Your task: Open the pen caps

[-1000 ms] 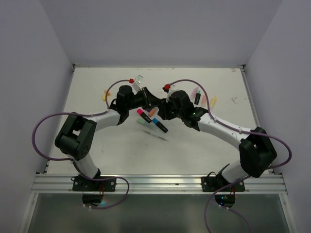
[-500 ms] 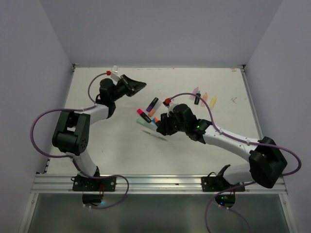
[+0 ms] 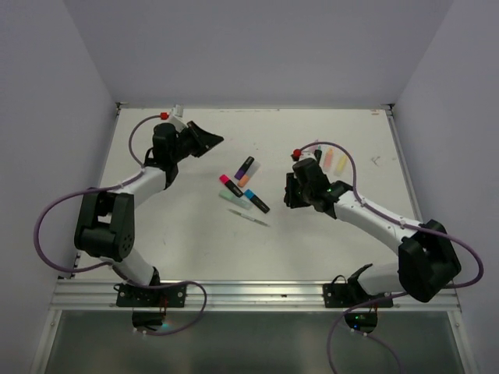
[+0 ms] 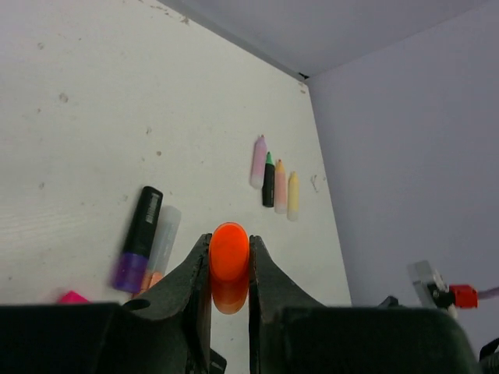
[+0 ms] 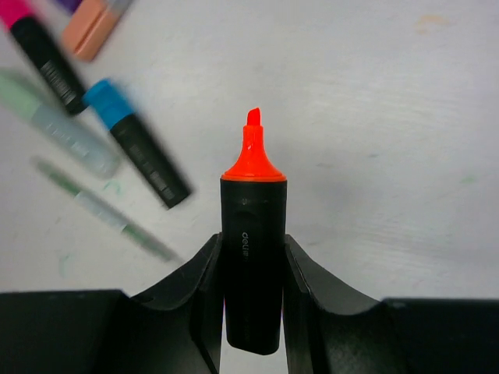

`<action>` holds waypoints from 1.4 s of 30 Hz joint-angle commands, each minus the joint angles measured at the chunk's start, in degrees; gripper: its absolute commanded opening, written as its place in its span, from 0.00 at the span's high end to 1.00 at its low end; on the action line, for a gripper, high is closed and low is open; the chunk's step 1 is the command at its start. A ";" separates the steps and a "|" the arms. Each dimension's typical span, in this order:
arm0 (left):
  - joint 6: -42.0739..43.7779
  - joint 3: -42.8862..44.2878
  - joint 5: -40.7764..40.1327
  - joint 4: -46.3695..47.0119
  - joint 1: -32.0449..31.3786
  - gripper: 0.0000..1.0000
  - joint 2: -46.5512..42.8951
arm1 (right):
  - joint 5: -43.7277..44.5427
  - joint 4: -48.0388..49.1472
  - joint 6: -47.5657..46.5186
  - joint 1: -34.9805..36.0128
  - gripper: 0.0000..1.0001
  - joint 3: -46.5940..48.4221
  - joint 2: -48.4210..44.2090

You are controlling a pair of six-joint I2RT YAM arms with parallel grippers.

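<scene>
Step in hand: the two tools are holding the parts of one highlighter well apart, so the uncapping is judged done and the set-down is coming next.
Left tool (image 4: 229,269): it is clenching on the orange cap (image 4: 229,251). Both fingers are pressing the cap's sides, and the cap's rounded end is poking out beyond the fingertips, above the surface (image 4: 86,132).
Right tool (image 5: 253,261): it is gripping the black barrel (image 5: 253,234) across its middle. The bare orange tip (image 5: 253,148) is pointing straight ahead of the fingers.
Doing it well: lower each part until it is nearly lying flat before releasing, so that neither is rolling. Keep the wet tip pointing away from the other pens.
Caps awaiting: the blue cap (image 5: 109,101) and pink cap (image 5: 14,9) are lying ahead and left of the right tool. The purple cap (image 4: 129,273) is lying just right of the left tool's fingers.
</scene>
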 commanded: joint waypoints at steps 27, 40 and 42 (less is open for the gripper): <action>20.24 2.69 -14.30 -22.58 -0.02 1.00 7.98 | 22.43 -6.99 -3.04 -23.65 1.00 5.72 17.23; 23.67 14.39 -16.85 -27.07 0.68 1.00 17.65 | 22.17 -7.78 -3.82 -24.35 0.75 6.77 17.93; 23.76 14.30 -16.50 -27.15 0.94 1.00 18.27 | 22.43 -7.70 -3.83 -24.35 0.72 7.30 18.28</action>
